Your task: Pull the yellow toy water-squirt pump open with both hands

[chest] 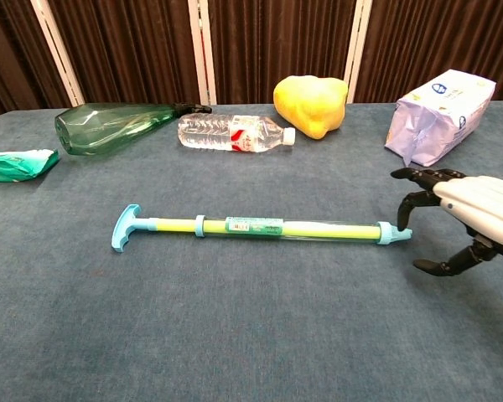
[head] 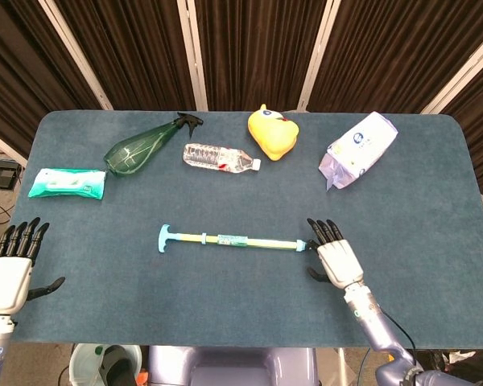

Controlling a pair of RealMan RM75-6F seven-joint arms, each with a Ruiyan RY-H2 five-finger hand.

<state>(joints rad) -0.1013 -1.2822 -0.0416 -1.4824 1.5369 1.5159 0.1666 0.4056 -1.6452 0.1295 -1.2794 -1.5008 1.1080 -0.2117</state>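
Note:
The yellow squirt pump lies flat across the middle of the table, its blue T-handle to the left and its blue nozzle to the right. My right hand hovers open just right of the nozzle, fingers spread and curved over the tip, holding nothing. My left hand is open at the table's near left edge, far from the pump; the chest view does not show it.
Along the far side lie a green spray bottle, a clear water bottle, a yellow duck toy and a white-blue tissue pack. A green wipes packet lies at the left.

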